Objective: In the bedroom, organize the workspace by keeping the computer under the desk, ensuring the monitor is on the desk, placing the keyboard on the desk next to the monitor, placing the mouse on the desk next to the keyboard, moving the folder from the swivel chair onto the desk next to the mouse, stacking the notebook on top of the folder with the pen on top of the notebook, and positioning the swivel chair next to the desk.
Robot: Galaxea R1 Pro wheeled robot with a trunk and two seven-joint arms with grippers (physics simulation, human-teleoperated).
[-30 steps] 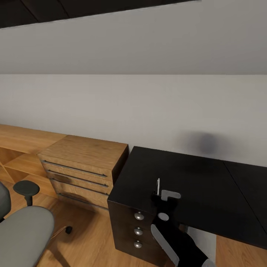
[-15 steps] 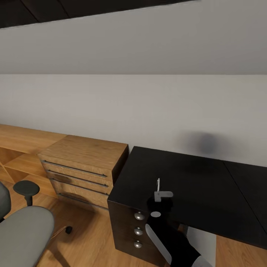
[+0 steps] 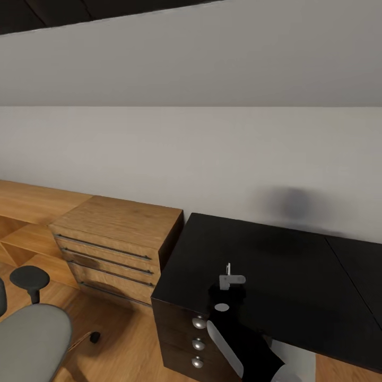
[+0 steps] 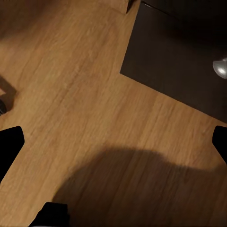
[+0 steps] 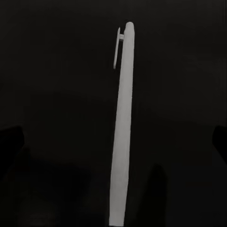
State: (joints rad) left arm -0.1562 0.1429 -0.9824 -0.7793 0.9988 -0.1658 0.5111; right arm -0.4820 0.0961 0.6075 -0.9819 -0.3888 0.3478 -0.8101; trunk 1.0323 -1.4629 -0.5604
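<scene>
Glossy black desk [image 3: 297,265], a pen on top; stands on wood floor [image 4: 85,94] beside wooden cabinet [image 3: 119,236].

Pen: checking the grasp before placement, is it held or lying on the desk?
Lying on the desk: the pen is under the open right gripper.

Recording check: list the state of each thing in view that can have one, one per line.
pen: lying on the desk under the right gripper, not held
right gripper: open over the pen, above the desk's left end
desk: pen on top, drawers shut
wood cabinet: drawers shut
swivel chair: on the floor, apart from the desk, seat bare
left gripper: jaws open, over the floor
</scene>
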